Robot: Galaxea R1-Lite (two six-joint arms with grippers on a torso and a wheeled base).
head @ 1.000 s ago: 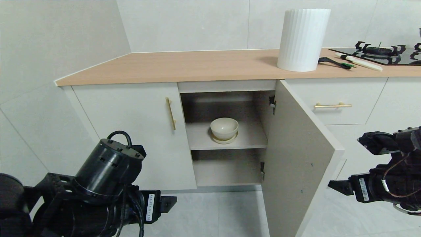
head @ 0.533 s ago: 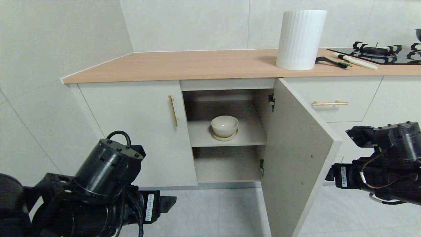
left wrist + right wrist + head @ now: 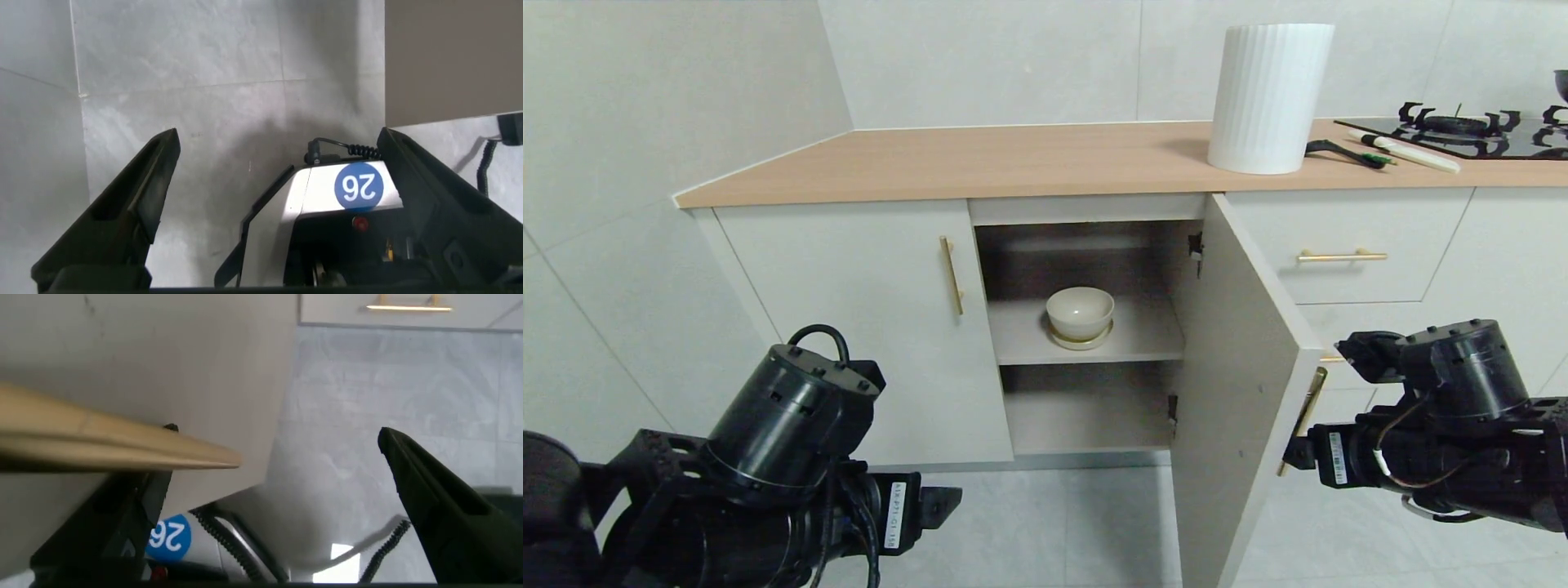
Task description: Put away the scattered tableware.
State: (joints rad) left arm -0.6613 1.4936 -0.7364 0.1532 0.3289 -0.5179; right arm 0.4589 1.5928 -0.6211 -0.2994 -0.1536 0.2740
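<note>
Right end effector (image 3: 275, 434) — open beside handle (image 3: 114, 443)

Cream bowl (image 3: 1080, 311), upright, seated on a pale saucer (image 3: 1081, 342); frame centre, on the upper shelf (image 3: 1139, 336).

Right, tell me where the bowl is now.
In the head view, the bowl sits on a small plate on the open cabinet's upper shelf, between the closed left door and the swung-open door.
</note>
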